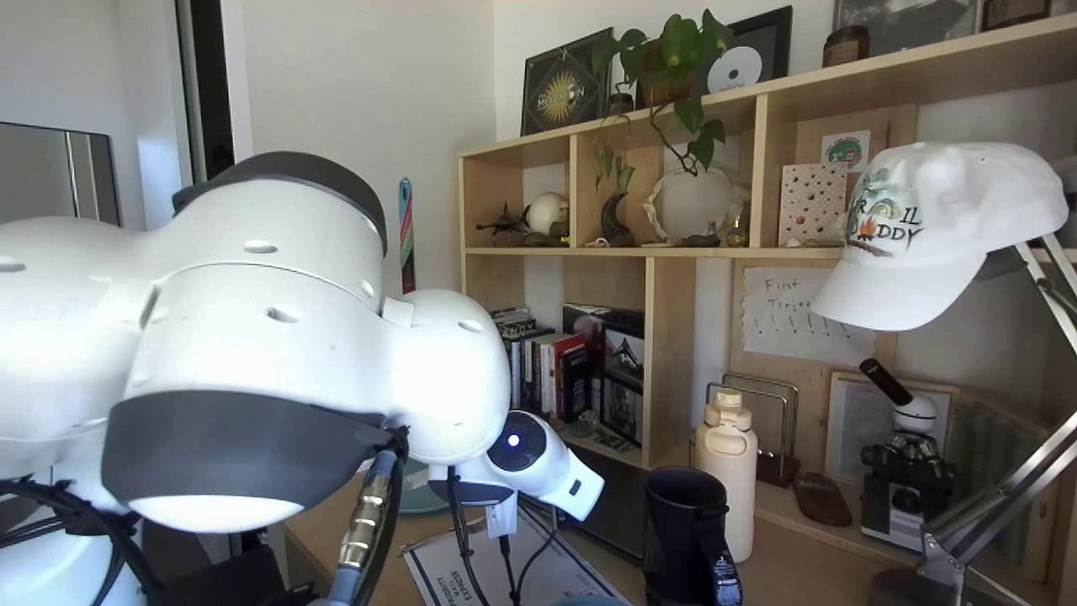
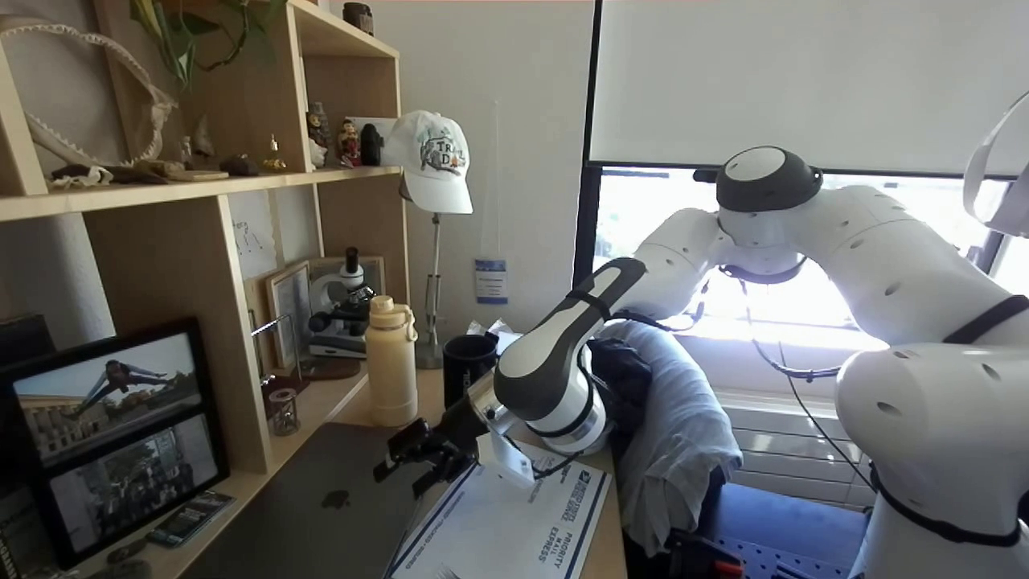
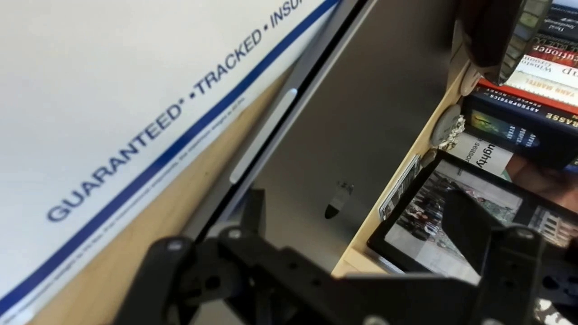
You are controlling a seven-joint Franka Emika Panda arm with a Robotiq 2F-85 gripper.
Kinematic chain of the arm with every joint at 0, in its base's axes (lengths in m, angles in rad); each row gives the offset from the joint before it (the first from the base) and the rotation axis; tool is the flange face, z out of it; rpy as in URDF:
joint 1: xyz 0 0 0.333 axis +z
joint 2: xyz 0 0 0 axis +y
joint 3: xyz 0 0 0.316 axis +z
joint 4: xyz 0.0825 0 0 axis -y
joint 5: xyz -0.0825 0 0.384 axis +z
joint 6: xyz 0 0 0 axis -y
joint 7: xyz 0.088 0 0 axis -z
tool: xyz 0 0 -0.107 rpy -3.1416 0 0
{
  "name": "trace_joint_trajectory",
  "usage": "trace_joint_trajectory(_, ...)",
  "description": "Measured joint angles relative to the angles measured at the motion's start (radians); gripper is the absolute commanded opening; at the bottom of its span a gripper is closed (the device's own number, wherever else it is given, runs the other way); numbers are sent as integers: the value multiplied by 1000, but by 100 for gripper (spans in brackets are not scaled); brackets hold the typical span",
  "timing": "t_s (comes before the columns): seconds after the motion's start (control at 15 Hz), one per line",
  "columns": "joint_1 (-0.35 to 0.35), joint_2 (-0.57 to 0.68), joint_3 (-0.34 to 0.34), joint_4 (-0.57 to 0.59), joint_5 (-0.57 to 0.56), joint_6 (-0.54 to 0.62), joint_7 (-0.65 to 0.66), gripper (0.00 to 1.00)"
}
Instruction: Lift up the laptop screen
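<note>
Black gripper [image 3: 354, 197], 2 fingers [image 3: 467, 225] apart, near 1 laptop screen [image 2: 309, 507].

White arm [image 2: 876, 249], grey caps [image 1: 244, 446], black claw [image 2: 402, 479]

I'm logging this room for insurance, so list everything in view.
Desk: 1, light wood, beside shelving
Shelving: 1, light wood, beside desk
Laptop lid: 1, dark grey, on desk
Mailer: 1, white and blue, beside laptop lid
Bottle: 1, cream, on desk
Mug: 1, black, beside bottle
Microscope: 1, black and white, lower shelving
Lamp: 1, silver, on desk
Cap: 1, white, on lamp
Trailing plant: 1, green, atop shelving
Books: several, mixed colours, lower shelving
Frames: several, mostly black, on shelving
Ornaments: many, mixed colours, shelving
Cloth: 1, pale blue, beside desk
Round item: 1, teal, on desk, mostly hidden
Arm: 1, white and grey, over desk
Jaws: 1 pair, black, parted, near laptop lid
</note>
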Motion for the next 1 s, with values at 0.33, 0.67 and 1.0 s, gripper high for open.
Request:
trace_joint_trajectory(0.33, 4, 69, 18, -43, 34, 0, 44, 100)
trace_joint_trajectory(0.67, -1, 148, 35, -128, 83, -4, 104, 100)
trace_joint_trajectory(1.0, -5, 197, 36, -168, 106, -4, 133, 100)
